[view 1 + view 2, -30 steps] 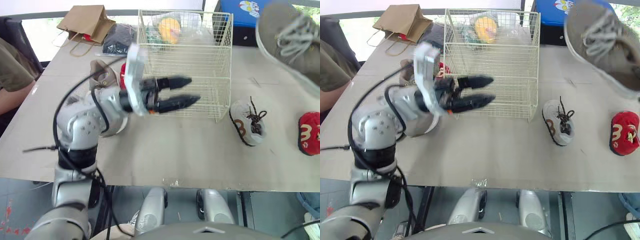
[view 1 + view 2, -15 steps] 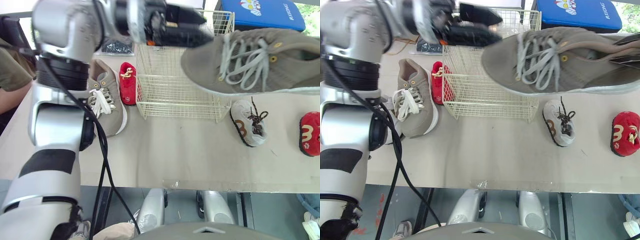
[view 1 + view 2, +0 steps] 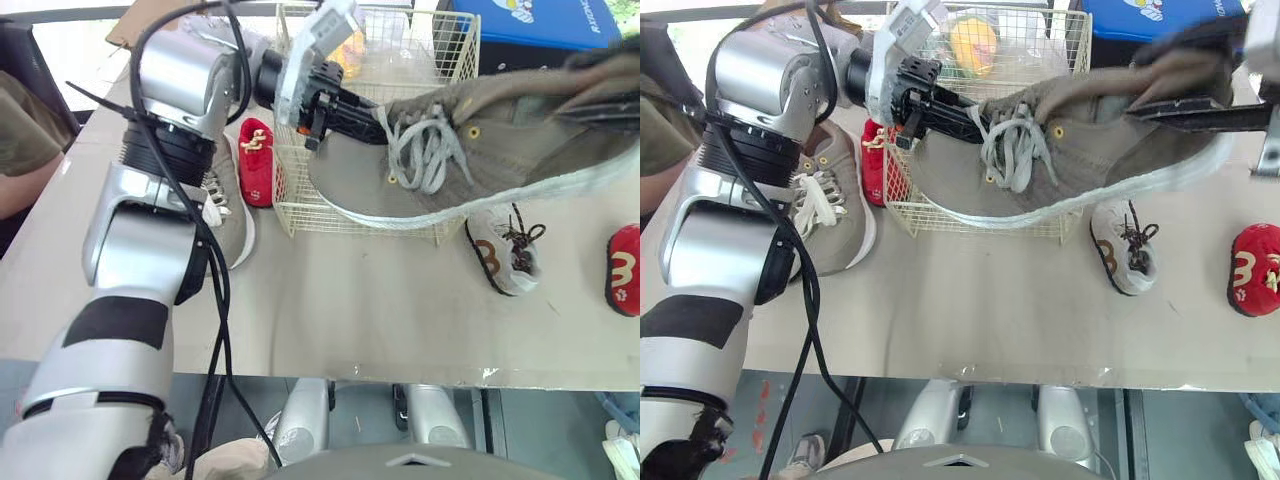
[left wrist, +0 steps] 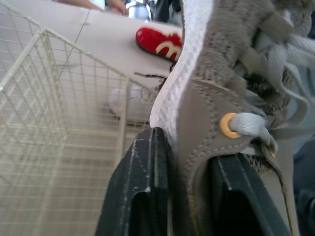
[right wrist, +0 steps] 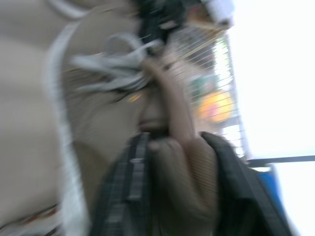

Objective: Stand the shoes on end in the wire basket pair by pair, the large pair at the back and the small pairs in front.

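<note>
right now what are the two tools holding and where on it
One large grey-brown sneaker, carried between them: the left tool pinches its side by the front eyelets, and the right tool grips its heel end.

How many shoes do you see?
5: held gray shoe at the basket; gray shoe and red shoe left of it; white shoe and far red shoe right. Others may be hidden.

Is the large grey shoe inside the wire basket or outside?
Outside. The shoe is held aloft by left gripper and right gripper, before the basket's front.

Basket and shoes on table
</note>
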`<action>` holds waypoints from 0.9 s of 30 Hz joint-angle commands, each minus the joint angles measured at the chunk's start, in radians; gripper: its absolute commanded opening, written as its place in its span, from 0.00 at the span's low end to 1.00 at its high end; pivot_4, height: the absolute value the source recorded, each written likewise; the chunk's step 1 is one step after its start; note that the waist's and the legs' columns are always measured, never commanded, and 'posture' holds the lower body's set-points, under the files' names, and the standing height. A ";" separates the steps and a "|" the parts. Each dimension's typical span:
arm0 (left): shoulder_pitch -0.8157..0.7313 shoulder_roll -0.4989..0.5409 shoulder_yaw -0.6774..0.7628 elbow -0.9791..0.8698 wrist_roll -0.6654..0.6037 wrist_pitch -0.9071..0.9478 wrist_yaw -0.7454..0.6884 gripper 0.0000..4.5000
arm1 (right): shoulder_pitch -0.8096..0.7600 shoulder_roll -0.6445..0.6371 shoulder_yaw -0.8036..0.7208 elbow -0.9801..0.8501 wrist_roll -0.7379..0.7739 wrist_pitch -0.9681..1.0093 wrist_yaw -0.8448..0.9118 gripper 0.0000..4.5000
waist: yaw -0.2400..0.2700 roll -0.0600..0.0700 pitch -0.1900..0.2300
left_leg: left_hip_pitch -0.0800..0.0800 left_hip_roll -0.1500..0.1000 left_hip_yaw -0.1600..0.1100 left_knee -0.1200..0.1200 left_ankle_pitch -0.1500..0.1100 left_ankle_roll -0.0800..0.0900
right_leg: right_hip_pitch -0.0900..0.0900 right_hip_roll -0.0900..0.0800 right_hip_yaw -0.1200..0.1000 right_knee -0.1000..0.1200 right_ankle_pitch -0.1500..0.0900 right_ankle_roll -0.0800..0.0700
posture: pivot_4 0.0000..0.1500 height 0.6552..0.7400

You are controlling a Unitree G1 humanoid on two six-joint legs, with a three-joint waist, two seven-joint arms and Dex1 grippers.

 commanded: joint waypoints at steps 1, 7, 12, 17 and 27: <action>0.002 -0.039 0.224 -0.072 -0.110 0.033 0.166 0.07 | 0.024 0.108 -0.111 0.033 -0.117 0.235 -0.047 0.72 | 0.000 -0.002 0.001 | 0.000 0.000 0.000 0.002 0.000 0.000 | 0.001 0.000 0.000 0.001 0.000 0.000 | 1.00 1.00; 0.102 -0.152 0.413 -0.199 -0.130 -0.063 0.493 0.04 | 0.153 0.471 -0.443 -0.078 0.016 0.743 -0.295 0.84 | 0.000 -0.006 0.000 | 0.001 0.000 -0.002 0.011 0.000 0.001 | 0.004 0.000 -0.002 0.008 0.000 0.000 | 1.00 1.00; 0.232 -0.233 0.402 -0.367 -0.106 -0.184 0.601 0.03 | 0.077 0.747 -0.282 -0.183 0.478 0.685 -0.744 0.84 | -0.006 -0.005 -0.001 | 0.006 0.000 -0.001 0.013 0.000 0.001 | 0.006 0.000 0.000 0.013 0.000 0.000 | 1.00 1.00; 0.307 -0.266 0.358 -0.453 -0.108 -0.211 0.624 0.03 | -0.155 0.932 0.002 -0.151 0.630 0.539 -1.050 0.84 | -0.013 -0.005 -0.001 | 0.008 -0.001 0.001 0.015 0.000 0.001 | 0.007 0.000 0.004 0.018 0.001 0.001 | 1.00 1.00; 0.357 -0.245 0.311 -0.491 -0.067 -0.300 0.607 0.02 | -0.294 1.055 0.179 -0.103 0.658 0.468 -1.175 0.47 | -0.005 -0.005 -0.001 | 0.002 -0.001 -0.002 0.015 0.000 0.002 | 0.005 0.000 0.000 0.016 0.001 0.001 | 1.00 1.00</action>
